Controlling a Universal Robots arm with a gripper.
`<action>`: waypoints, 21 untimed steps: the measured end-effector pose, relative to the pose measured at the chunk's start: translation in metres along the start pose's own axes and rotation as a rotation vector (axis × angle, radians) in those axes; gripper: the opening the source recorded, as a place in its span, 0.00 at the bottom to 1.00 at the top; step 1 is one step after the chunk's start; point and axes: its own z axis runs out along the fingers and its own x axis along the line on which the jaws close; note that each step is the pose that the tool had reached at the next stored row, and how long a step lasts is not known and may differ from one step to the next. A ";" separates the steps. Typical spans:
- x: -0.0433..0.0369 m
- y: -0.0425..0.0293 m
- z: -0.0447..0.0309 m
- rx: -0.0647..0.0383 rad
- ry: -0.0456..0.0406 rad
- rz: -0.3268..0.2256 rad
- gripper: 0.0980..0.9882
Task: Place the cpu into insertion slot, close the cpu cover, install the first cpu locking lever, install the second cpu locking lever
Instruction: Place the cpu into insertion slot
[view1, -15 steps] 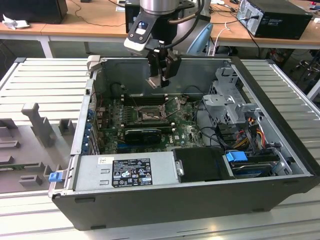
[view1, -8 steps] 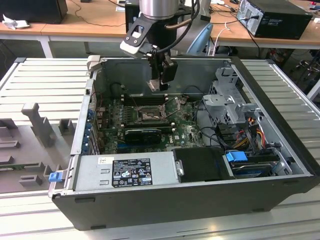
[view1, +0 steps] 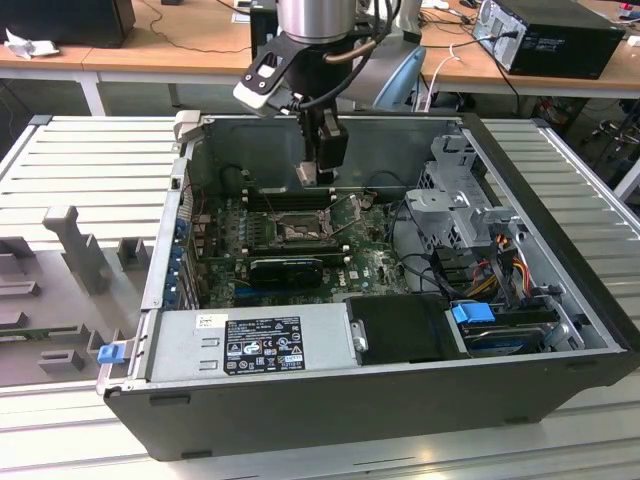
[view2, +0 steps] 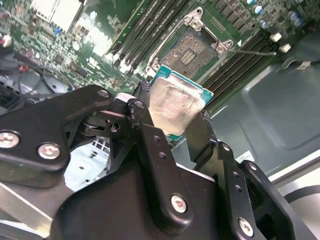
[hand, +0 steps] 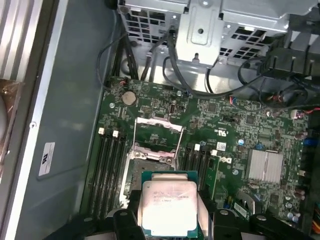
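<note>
From the exterior view's left to its right: a grey foam tray (view1: 60, 250) lies beside the open computer case (view1: 400, 400). Above the green motherboard (view1: 375, 255) hangs my gripper (view1: 320, 180) — fingers closed on opposite edges of the cpu (view2: 175, 105), which I hold with its silver top facing both wrist views — and the drive cage (view1: 455, 205) stands farther right. The insertion slot (hand: 150, 165) lies bare beneath the chip, apart from it, flanked by long black memory slots (hand: 107, 165), its cpu cover (hand: 159, 122) swung up open.
</note>
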 end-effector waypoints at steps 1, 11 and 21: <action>0.0000 0.0000 0.0002 0.000 -0.0015 0.016 0.48; -0.0001 -0.0006 0.0069 -0.001 -0.0053 0.059 0.48; -0.0004 -0.0019 0.0214 -0.001 -0.0054 0.059 0.48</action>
